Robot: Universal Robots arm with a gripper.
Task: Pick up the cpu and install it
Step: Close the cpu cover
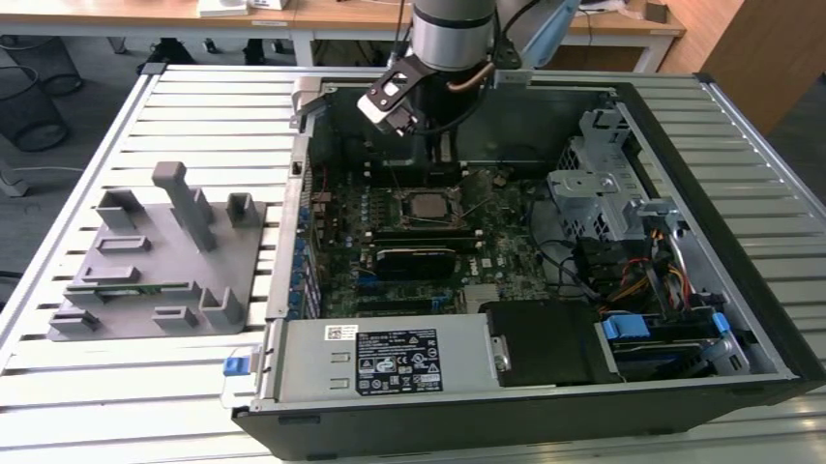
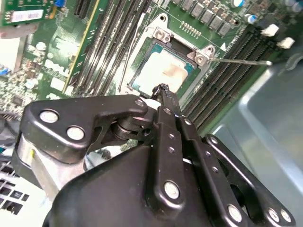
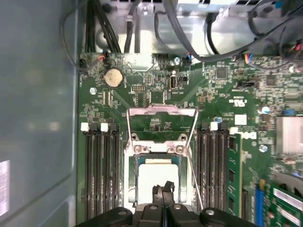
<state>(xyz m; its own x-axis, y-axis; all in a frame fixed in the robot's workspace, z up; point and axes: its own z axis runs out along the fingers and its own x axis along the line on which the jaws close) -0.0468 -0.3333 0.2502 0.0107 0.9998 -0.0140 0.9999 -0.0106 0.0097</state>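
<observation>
The cpu (image 3: 156,176), a pale silver square, lies flat inside the socket on the green motherboard (image 3: 222,90); it also shows as the cpu (image 2: 163,71) and the cpu (image 1: 425,205). The socket's metal load plate (image 3: 163,112) stands swung open beyond it, and the thin lever (image 2: 241,60) sticks out to one side. My gripper (image 3: 163,189) hangs just above the chip's near edge, its black fingertips (image 2: 165,94) pressed together with nothing between them. In the exterior view the gripper (image 1: 442,145) reaches down into the open computer case (image 1: 736,174) from the back.
A grey parts fixture (image 1: 155,261) with upright posts stands on the slatted table at the exterior view's left. A green memory stick (image 3: 233,175) sits in a slot beside the socket. The power supply (image 1: 387,360), drive cage (image 1: 601,184) and cable bundles (image 3: 189,33) crowd the case.
</observation>
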